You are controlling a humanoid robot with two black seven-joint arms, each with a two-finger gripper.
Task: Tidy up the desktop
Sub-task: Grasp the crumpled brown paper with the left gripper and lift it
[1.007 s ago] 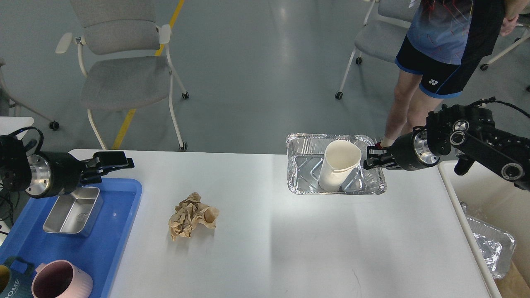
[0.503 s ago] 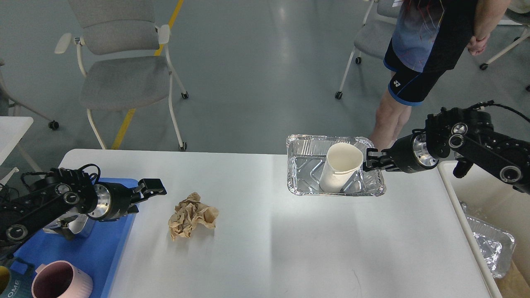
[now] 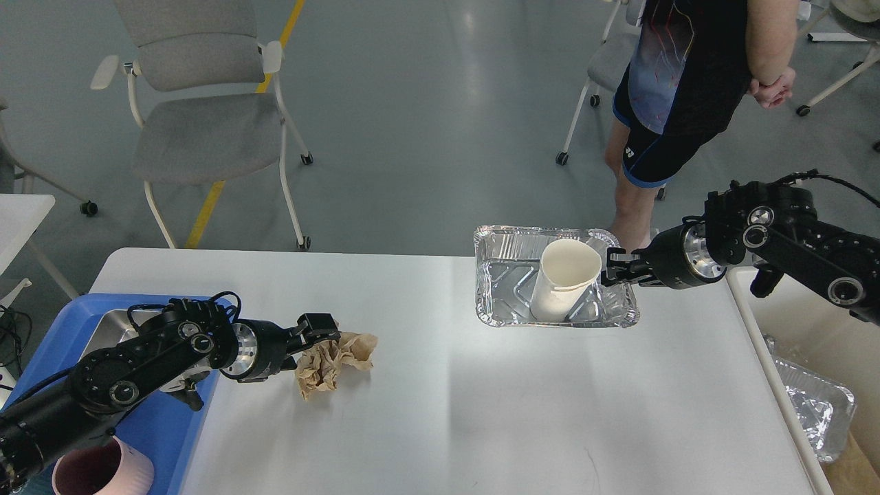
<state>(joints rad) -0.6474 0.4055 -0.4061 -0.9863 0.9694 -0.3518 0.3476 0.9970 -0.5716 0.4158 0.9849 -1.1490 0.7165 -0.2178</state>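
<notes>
Three items left on surface | left gripper touching crumpled paper mid-left, grip unclear | right gripper at foil tray rim with cup, unclear.

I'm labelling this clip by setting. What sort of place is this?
Probably an office or lab test area: wheeled office chairs on a glossy grey floor, and a white desktop staged with trash.
</notes>
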